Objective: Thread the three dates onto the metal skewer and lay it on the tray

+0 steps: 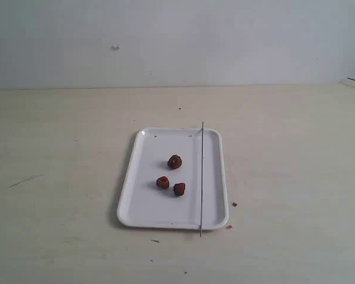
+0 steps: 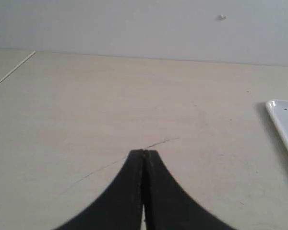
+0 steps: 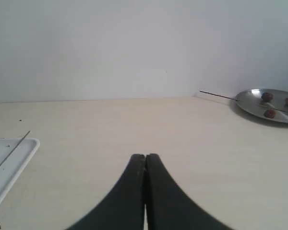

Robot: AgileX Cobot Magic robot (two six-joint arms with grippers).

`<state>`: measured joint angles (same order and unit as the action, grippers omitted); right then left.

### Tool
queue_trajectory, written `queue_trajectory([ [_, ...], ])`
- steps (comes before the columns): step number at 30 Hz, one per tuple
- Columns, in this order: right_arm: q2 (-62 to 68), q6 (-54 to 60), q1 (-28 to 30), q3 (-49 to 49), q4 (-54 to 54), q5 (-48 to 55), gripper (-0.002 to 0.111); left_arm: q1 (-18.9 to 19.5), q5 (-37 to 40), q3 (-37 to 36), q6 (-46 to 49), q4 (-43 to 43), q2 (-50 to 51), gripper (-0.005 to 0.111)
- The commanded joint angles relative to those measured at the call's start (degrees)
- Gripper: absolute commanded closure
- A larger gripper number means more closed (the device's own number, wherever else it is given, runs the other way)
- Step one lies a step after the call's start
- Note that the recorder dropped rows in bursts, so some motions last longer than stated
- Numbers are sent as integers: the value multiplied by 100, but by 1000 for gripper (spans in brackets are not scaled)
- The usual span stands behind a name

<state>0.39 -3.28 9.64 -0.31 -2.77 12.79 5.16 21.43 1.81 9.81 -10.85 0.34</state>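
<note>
On the tray [image 1: 143, 204] three dates [image 1: 174, 161] lie loose, metal skewer [image 1: 202, 177] across it — left gripper [image 2: 144, 154] and right gripper [image 3: 145, 157] fingers pressed together.

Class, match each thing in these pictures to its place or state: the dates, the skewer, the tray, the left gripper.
Things: 1 three dates; 2 metal skewer; 3 tray; 4 left gripper
States: a shut, empty; b loose on the tray; c across the tray, ends past its rim; d flat on the table
Pairs: 1-b, 2-c, 3-d, 4-a

wall [image 1: 225, 35]: plain pale grey (one small mark [image 1: 115, 47]) | table [image 1: 296, 165]: light wood, scratched
</note>
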Motion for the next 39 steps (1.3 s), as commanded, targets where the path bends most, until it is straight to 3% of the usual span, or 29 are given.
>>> queue_trajectory([
  [1, -39, 21, 38, 31, -7, -23, 108, 21, -38, -25, 15, -34, -34, 107],
  [20, -39, 21, 38, 31, -7, -59, 108, 21, -38, -25, 15, -34, -34, 107],
  [32, -39, 5, 38, 31, -7, -2823, 108, 21, -38, -25, 15, -34, -34, 107],
  [39, -39, -3150, 38, 1, 70, -4327, 108, 21, -38, -25, 15, -34, -34, 107],
])
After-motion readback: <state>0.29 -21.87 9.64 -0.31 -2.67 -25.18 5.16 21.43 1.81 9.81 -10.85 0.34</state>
